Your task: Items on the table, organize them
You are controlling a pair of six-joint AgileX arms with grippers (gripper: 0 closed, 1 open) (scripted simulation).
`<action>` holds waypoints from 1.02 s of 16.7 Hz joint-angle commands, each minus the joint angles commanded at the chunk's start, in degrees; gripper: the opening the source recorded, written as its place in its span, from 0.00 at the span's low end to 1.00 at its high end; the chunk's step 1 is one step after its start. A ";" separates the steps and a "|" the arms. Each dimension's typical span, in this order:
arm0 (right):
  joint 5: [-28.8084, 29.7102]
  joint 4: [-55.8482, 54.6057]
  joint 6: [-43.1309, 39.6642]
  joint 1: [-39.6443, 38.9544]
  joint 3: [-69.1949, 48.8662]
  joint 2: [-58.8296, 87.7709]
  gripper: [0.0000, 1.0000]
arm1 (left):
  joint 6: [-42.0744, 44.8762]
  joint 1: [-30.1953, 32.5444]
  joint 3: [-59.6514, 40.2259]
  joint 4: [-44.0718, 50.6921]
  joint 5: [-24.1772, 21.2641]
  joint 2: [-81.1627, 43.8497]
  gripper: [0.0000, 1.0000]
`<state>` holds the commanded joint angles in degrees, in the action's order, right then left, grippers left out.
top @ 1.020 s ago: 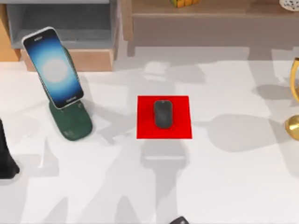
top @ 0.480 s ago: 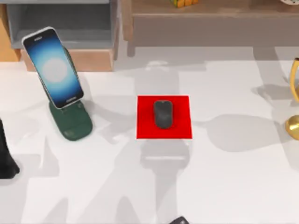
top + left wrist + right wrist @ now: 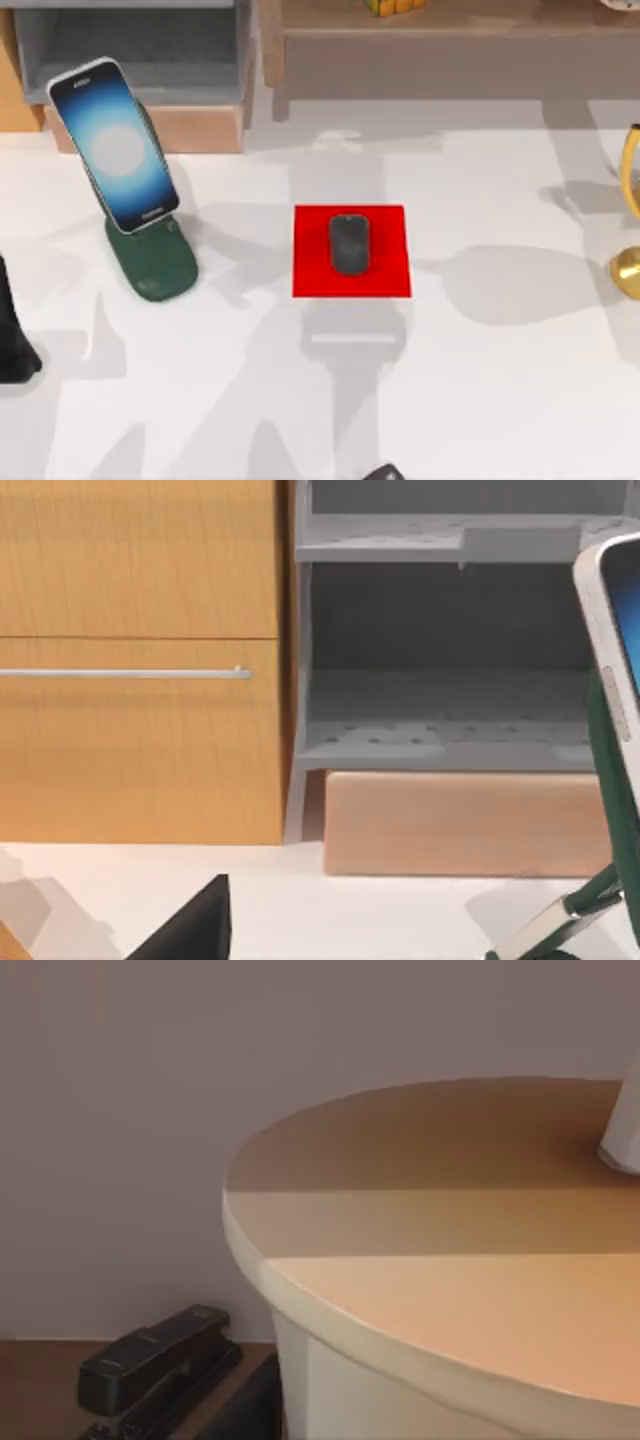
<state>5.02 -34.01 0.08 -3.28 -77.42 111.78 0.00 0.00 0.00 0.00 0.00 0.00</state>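
Mouse on its pad, phone propped up, on the white tabletop [image 3: 480, 390].
Dark grey oval mouse [image 3: 349, 244] sits mid-tabletop on the red square pad [image 3: 310, 275]; black glowing-screen smartphone [image 3: 114, 143] leans in the dark green stand [image 3: 152, 268] near the left edge; either tool's state, can't tell.

I am looking down on a white table [image 3: 480, 390] where a dark grey mouse [image 3: 349, 244] is lying on a plain red pad [image 3: 310, 275], and at the left a black smartphone [image 3: 115, 145] with a white rim is glowing blue fading to white at its centre, leaning on a dark green stand [image 3: 155, 268]. Along the far side the shelf unit [image 3: 140, 660] is showing orange-brown wood grain beside grey shelves [image 3: 440, 540]. At my right wrist the cup lid [image 3: 450, 1250] is appearing tan over a cream rim, with a black stapler [image 3: 155, 1365] behind it.
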 joint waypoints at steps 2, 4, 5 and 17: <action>0.00 -0.01 -0.03 0.07 -0.11 0.08 0.00 | 0.00 0.00 0.00 0.00 0.00 0.00 1.00; 0.00 -0.01 -0.03 0.07 -0.11 0.08 0.00 | 0.00 0.00 0.00 0.00 0.00 0.00 1.00; 0.00 -0.01 -0.03 0.07 -0.11 0.08 0.08 | 0.00 0.00 0.00 0.00 0.00 0.00 1.00; 0.00 -0.01 -0.03 0.07 -0.11 0.08 0.98 | 0.00 0.00 0.00 0.00 0.00 0.00 1.00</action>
<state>5.02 -34.02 0.05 -3.21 -77.53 111.86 0.00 0.00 0.00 0.00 0.00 0.00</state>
